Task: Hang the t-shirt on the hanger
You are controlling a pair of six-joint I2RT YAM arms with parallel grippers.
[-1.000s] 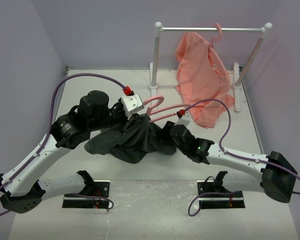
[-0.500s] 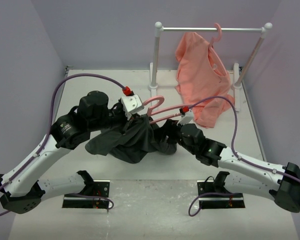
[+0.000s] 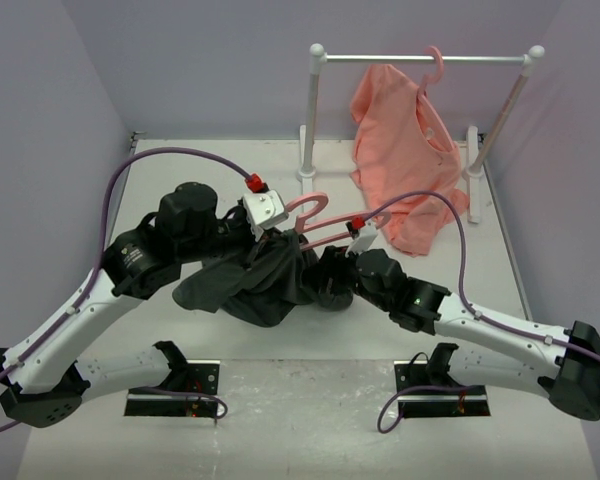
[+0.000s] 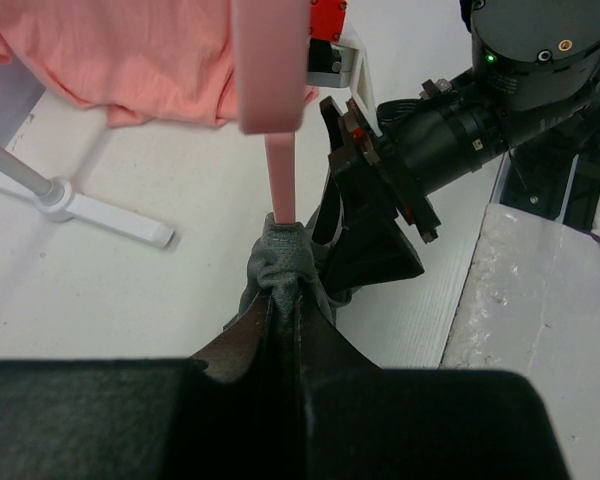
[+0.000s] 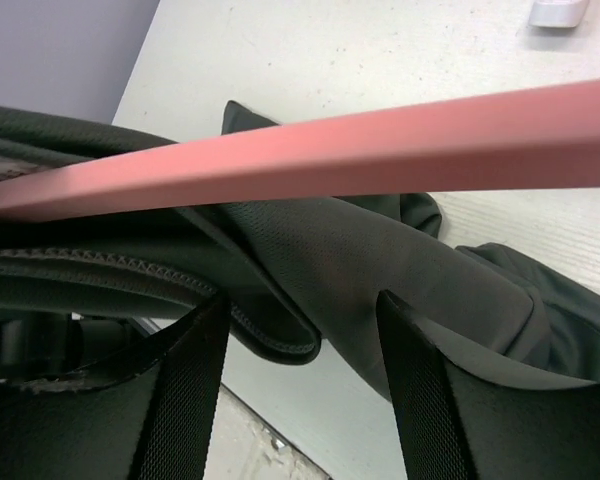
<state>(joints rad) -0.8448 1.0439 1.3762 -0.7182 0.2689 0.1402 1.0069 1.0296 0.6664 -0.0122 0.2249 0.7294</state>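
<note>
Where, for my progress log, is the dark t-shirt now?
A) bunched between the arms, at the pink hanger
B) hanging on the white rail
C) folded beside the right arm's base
A: the t-shirt sits crumpled at the hanger; only a salmon-pink garment hangs on the rail.

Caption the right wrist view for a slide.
Right gripper open, dark t-shirt hem between its fingers, pink hanger crossing the frame above.

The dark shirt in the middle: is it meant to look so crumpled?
It does look odd. The t-shirt hangs in a crumpled bundle from one arm of the pink hanger, pinched there by the left tool, rather than spread across both shoulders. Most of the cloth sags to the table.
</note>
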